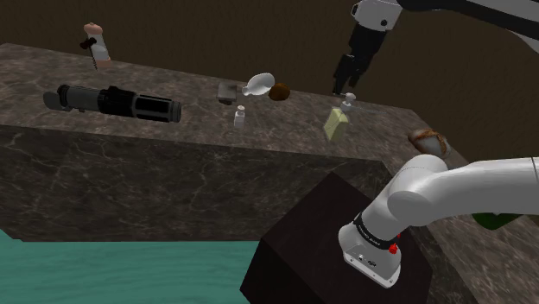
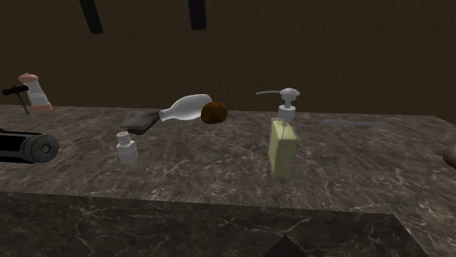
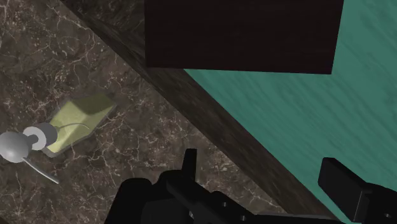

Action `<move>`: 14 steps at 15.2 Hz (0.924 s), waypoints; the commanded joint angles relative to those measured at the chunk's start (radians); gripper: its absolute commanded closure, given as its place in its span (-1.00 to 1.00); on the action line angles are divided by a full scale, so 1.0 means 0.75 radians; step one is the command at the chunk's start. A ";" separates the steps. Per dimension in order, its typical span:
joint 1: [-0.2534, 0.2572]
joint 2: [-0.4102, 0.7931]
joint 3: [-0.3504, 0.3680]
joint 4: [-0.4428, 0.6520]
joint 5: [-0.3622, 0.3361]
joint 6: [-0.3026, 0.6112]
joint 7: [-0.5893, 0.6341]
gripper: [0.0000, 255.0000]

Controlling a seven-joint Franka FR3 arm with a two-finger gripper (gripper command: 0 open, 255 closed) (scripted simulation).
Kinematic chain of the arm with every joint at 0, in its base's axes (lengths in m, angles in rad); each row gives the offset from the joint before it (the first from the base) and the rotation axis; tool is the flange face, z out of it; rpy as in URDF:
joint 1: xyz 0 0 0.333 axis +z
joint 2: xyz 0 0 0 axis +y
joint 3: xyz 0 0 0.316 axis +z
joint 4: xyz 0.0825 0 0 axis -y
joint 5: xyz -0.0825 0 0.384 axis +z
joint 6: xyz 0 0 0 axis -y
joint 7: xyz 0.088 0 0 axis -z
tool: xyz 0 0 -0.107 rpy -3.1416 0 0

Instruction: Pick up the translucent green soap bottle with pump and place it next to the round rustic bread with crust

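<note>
Stone counter [image 1: 173, 147], upper centre-right: gripper [image 1: 345, 89], jaws apart, hovers over soap bottle [image 1: 337, 121]; likely approach step, next descend and clamp.

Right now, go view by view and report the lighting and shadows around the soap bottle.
Shoulder view: dim, the pale yellow-green soap bottle stands out against the dark marbled counter. Second exterior view: equally dim, no crisp shadow under the bottle. Wrist view: brighter, counter veining and teal floor read clearly.

Kitchen, by its marbled counter [image 2: 219, 175], salt shaker [image 2: 126, 147], pepper mill [image 2: 34, 90].
</note>
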 commanded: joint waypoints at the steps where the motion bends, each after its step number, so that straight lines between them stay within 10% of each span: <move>1: 0.000 0.000 0.000 0.000 0.000 0.000 0.000 -1.00; 14: -0.165 -0.013 -0.306 -0.372 -0.238 0.506 -0.197 -1.00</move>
